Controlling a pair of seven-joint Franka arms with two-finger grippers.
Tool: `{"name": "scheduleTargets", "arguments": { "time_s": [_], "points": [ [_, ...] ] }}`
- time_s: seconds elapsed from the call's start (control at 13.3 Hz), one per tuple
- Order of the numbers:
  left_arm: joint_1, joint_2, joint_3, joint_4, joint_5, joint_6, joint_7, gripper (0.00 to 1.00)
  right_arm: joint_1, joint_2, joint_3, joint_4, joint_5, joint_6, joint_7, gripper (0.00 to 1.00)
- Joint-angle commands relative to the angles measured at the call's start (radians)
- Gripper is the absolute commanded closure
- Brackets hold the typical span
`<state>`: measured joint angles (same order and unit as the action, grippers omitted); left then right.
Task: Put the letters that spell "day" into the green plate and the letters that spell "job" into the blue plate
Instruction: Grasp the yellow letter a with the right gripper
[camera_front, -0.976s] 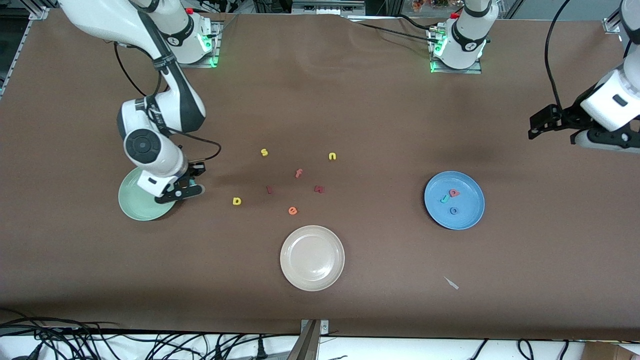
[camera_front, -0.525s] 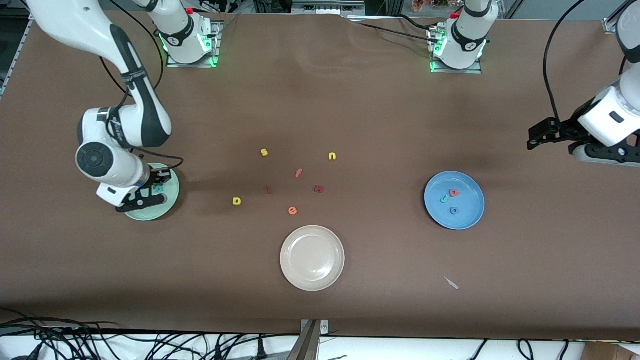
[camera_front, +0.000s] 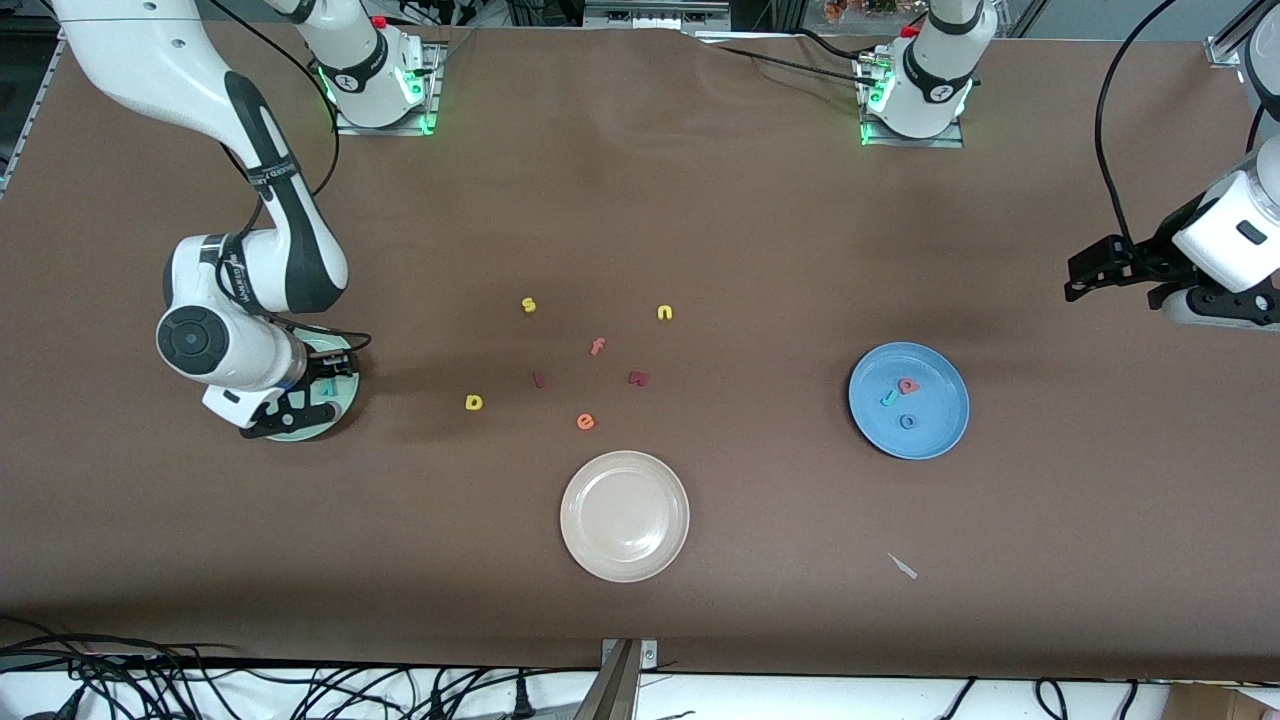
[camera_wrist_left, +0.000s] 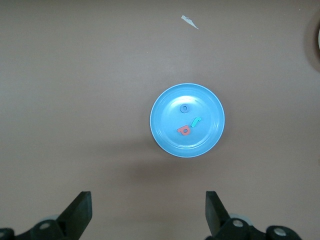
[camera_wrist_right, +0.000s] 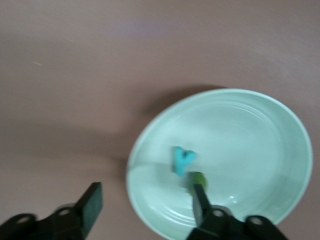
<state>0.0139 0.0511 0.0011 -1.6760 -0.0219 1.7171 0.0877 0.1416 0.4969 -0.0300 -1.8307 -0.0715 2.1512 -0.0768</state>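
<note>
scrap (camera_front: 903, 566): small pale sliver on counter (camera_front: 760, 250), nearest front camera.
cream plate (camera_front: 625, 516): mid counter, near front edge, nothing on it.
orange e (camera_front: 586, 422): just above cream plate, on counter.
yellow a (camera_front: 474, 402): on counter btw. green plate and loose letters, not in any plate.
blue plate (camera_front: 909, 400): toward left arm's end; holds teal j (camera_front: 888, 398), blue o (camera_front: 907, 422), red b (camera_front: 907, 385), all close together w/o clear contact.
green plate (camera_front: 343, 392): toward right arm's end, mostly covered by right arm in front view; wrist view shows teal y (camera_wrist_right: 181, 160) lying flat inside, dark green d (camera_wrist_right: 196, 179) just beside it, partly hidden by a finger.
right tool (camera_wrist_right: 145, 205): low over green plate, fingers spread apart, released, grasping nothing; y lies btw. finger line and plate centre.
dark red pieces (camera_front: 538, 379): two small ones on counter, shapes too small to read.
orange f (camera_front: 597, 346): on counter, farther than e.
yellow s (camera_front: 528, 305), yellow n (camera_front: 664, 313): farthest of loose letters, apart from each other.
left tool (camera_front: 1085, 275): up in air over bare counter at left arm's end, fingers wide apart, empty; arm waits.
</note>
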Motion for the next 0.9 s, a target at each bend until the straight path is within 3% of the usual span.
{"name": "scheduleTargets", "arguments": {
  "time_s": [0.0, 0.38, 0.83],
  "points": [
    [0.003, 0.015, -0.004, 0.035, -0.001, -0.024, -0.003, 0.0, 0.01, 0.003, 0.048, 0.028, 0.03, -0.028, 0.093, 0.0],
    [0.003, 0.016, -0.003, 0.035, -0.001, -0.025, -0.003, 0.0, 0.035, 0.037, 0.126, 0.064, 0.064, 0.019, 0.288, 0.0],
    [0.001, 0.016, -0.004, 0.035, -0.001, -0.028, -0.003, 0.0, 0.154, 0.115, 0.127, 0.068, 0.058, 0.194, 0.541, 0.0]
  ]
}}
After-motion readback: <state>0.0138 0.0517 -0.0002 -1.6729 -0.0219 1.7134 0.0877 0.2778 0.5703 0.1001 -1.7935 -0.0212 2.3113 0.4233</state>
